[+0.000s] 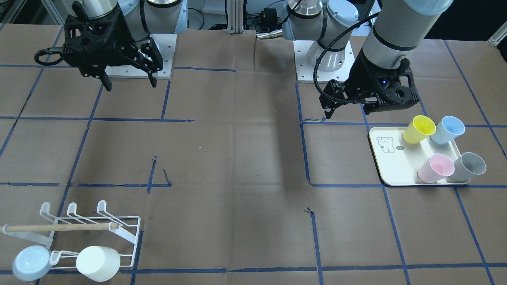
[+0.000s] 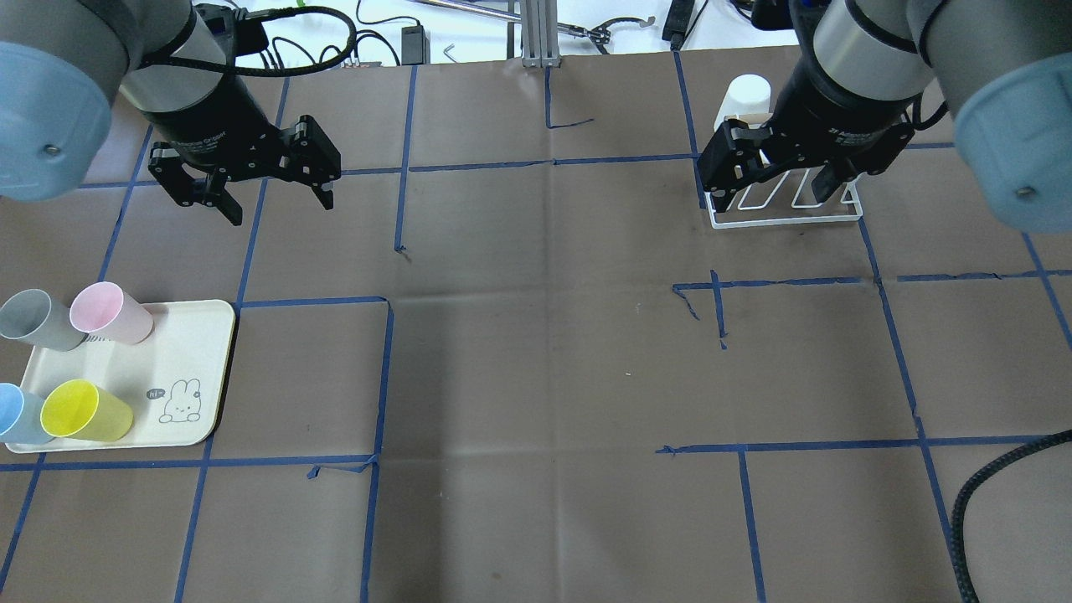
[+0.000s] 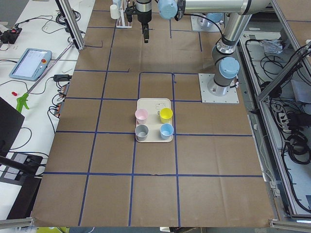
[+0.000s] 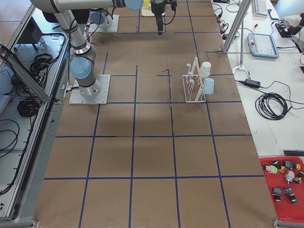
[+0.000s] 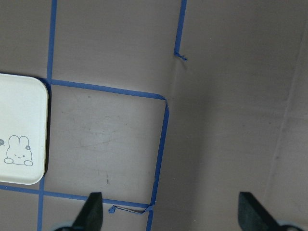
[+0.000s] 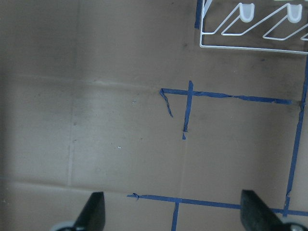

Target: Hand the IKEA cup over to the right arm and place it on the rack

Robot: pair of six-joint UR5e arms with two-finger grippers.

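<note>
Four cups lie on a cream tray [image 1: 390, 166]: yellow [image 1: 419, 129], blue [image 1: 447, 130], pink [image 1: 435, 168] and grey [image 1: 468, 167]. My left gripper [image 1: 348, 109] hangs open and empty above the table, toward the table's middle from the tray. Its wrist view shows the tray's corner [image 5: 19, 125] at the left. The white wire rack [image 1: 91, 233] with a wooden dowel holds a white cup [image 1: 98, 263] and a pale blue cup [image 1: 31, 262]. My right gripper [image 1: 130, 85] is open and empty, raised high. Its wrist view shows the rack's edge [image 6: 250, 29] at the top right.
Brown paper with blue tape lines covers the table [image 2: 536, 377]. The arms' white base plates [image 1: 324, 59] stand at the robot's side. In the overhead view the rack [image 2: 787, 205] is at the back right and the tray [image 2: 193, 335] at the left edge.
</note>
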